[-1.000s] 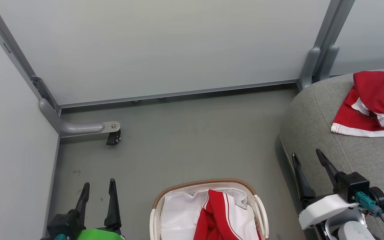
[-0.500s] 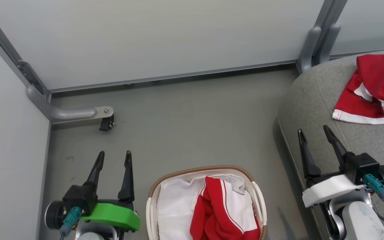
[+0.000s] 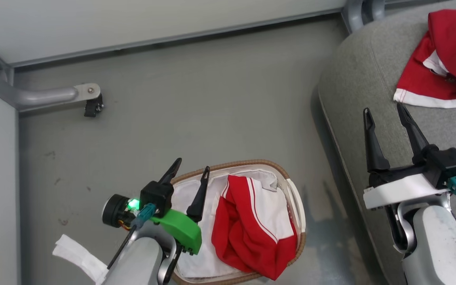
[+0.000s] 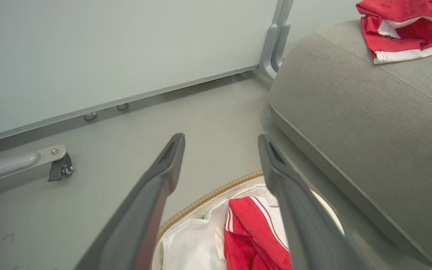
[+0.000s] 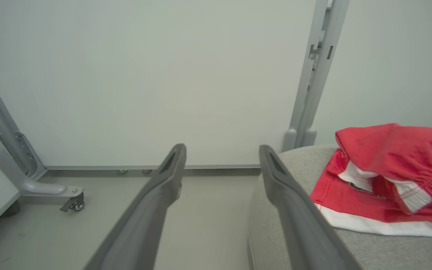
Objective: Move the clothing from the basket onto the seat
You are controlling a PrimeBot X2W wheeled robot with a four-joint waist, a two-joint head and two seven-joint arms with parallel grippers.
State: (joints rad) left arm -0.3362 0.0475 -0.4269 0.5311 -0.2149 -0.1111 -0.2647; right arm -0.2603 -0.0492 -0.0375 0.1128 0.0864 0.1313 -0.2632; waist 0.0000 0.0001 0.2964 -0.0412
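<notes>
A red garment with white stripes [image 3: 251, 223] [image 4: 255, 236] lies bunched in the white basket with a brown woven rim [image 3: 297, 206] [image 4: 201, 200] on the floor. My left gripper [image 3: 191, 168] [image 4: 221, 140] hangs open over the basket's left back rim, nothing between its fingers. Another red garment with a white hem [image 3: 443, 59] [image 4: 401, 26] [image 5: 384, 176] lies on the grey seat [image 3: 370, 67] [image 4: 369, 120] [image 5: 351, 247] at the right. My right gripper [image 3: 384, 111] [image 5: 221, 152] stands open over the seat's left edge, just short of that garment.
Pale partition walls close the back and left. A grey metal foot with a black caster [image 3: 92, 107] [image 4: 60, 168] [image 5: 74, 204] sticks out at the left. A grey post [image 3: 360, 10] [image 5: 309, 97] stands at the seat's back corner. Bare grey floor [image 3: 196, 99] lies between basket and wall.
The head camera has tilted down, so the whole scene has shifted up. My left gripper has moved right and forward, from beside the basket to over its left rim. The right gripper stays open.
</notes>
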